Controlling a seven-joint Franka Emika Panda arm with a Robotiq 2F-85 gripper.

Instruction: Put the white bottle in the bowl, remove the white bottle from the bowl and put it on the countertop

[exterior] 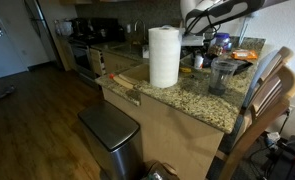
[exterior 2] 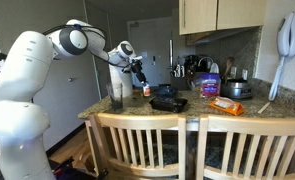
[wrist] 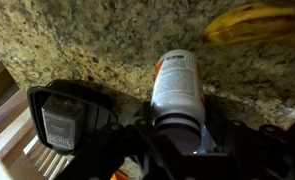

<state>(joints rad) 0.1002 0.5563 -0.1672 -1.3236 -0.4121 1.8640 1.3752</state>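
Claw (wrist: 177,138) clenched on white bottle (wrist: 175,85) | long axis running straight out from claw, raised over table (wrist: 87,50) | black bowl (wrist: 67,120) just beside, bottle outside it | banana (wrist: 252,22) beyond

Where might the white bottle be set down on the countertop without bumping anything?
Bare countertop lies between the paper towel roll and the tumbler, towards the near edge. Behind the tumbler it is crowded with small items.
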